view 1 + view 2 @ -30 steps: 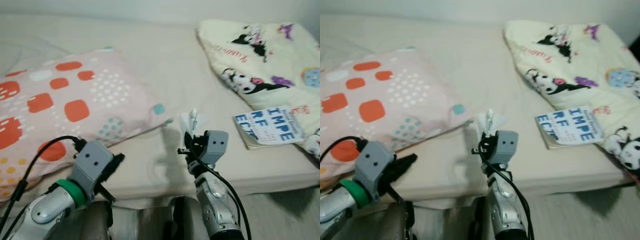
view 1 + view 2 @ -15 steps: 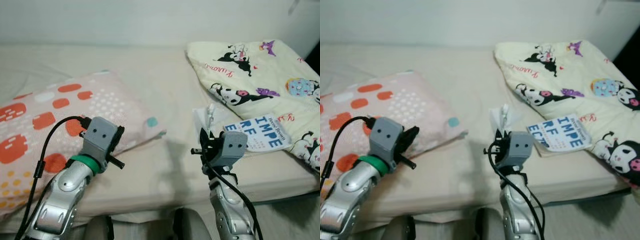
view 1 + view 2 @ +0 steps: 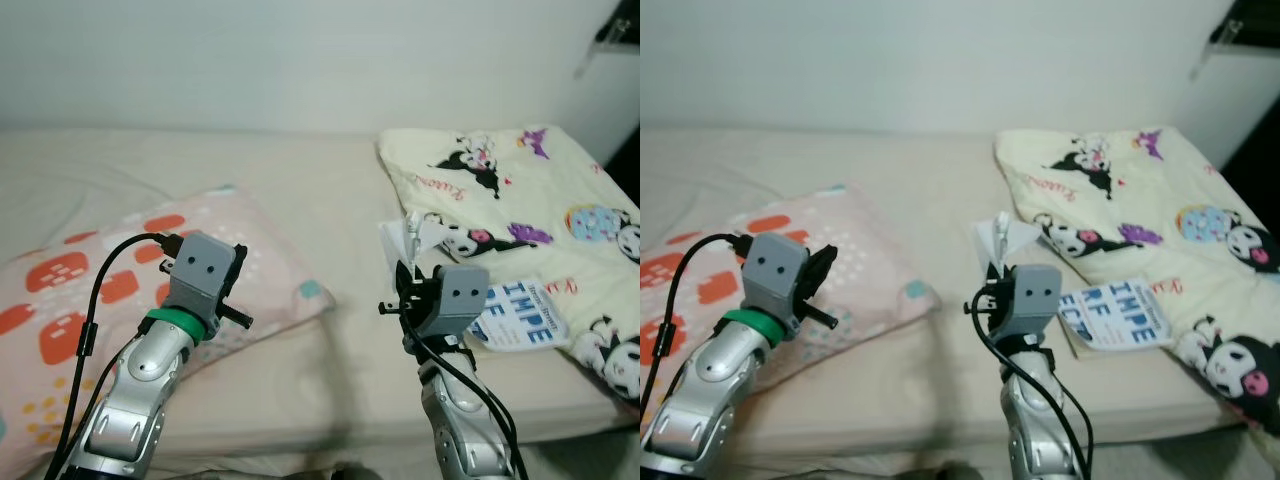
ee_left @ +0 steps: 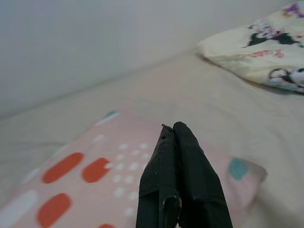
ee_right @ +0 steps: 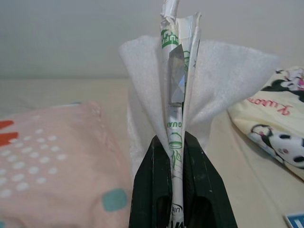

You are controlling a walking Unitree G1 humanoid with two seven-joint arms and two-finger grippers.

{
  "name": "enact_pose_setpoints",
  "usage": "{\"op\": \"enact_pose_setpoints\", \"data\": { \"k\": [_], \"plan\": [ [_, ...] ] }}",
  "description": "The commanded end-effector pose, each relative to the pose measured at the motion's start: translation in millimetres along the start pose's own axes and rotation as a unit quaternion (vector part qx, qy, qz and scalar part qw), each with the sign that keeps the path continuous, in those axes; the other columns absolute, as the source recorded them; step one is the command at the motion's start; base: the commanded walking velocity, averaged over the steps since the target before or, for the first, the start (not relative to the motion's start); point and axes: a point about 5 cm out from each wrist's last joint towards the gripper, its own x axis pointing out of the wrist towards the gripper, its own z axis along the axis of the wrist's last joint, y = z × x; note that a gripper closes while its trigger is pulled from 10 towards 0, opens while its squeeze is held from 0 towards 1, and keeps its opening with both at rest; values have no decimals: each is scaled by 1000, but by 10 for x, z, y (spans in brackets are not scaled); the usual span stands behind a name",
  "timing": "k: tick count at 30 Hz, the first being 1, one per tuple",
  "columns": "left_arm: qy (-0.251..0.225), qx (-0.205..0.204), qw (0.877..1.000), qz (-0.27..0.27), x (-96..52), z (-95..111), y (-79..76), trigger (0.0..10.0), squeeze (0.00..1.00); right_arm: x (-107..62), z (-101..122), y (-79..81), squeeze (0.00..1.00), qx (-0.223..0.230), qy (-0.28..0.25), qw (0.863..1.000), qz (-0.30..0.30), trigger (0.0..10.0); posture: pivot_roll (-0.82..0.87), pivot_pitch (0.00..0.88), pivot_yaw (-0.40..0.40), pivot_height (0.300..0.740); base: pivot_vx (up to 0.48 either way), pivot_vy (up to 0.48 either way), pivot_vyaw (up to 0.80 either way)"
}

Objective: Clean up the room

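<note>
A crumpled white tissue (image 5: 199,90) with a green-printed paper wrapper (image 5: 175,118) folded inside it is pinched between the closed fingers of the right gripper (image 3: 408,288), and the bundle is held about level above the bed (image 3: 330,180), its long axis running straight out along the fingers (the wrapper's narrow end pokes out past the tissue). In the head views the bundle is seen reaching out beyond the gripper, in front of the near edge of the cartoon-print blanket (image 3: 520,190). The grip is placed at the near end of the bundle, so most of the tissue sticks out free beyond the fingertips.

The left gripper (image 4: 178,190) is raised over the pink pillow with orange patches (image 3: 90,300); its fingers are pressed together with nothing between them.

A book with blue lettering (image 3: 520,315) lies flat on the bed to the right of the right gripper, partly on the blanket's edge, and it is nearer that arm than the left one.

Since the rubbish is already carried by the right arm, the coming move is judged to turn on taking it off the bed to a bin, which cannot be made out in these views. The left arm is the free one, yet the book lies well apart from it, across the right arm.
</note>
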Motion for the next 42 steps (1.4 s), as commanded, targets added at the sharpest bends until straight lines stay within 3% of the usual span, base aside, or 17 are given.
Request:
{"op": "enact_pose_setpoints", "data": {
  "k": [1, 11, 33, 42],
  "plan": [
    [5, 1, 1000, 6, -10, -44, 5, 10000, 0, -31, -29, 0, 0, 2, 10, 1000, -1, 10000, 30, 17, -18, 727, 0, 0, 0],
    [6, -21, 1000, 17, 16, -50, 3, 10000, 0, -25, -67, 0, 0, -5, 23, 1000, -13, 10000, 32, 20, -12, 740, 0, 0, 0],
    [4, -26, 999, 19, 10, -69, -56, 10000, 0, -24, -112, 30, 0, -3, 34, 999, -13, 10000, 34, 30, -12, 740, 0, 0, 0],
    [7, -30, 999, 21, -1, -81, -62, 10000, 0, -31, -121, 19, 0, -5, 37, 999, -14, 10000, 34, 34, -15, 740, -284, 0, 0]
  ]
}}
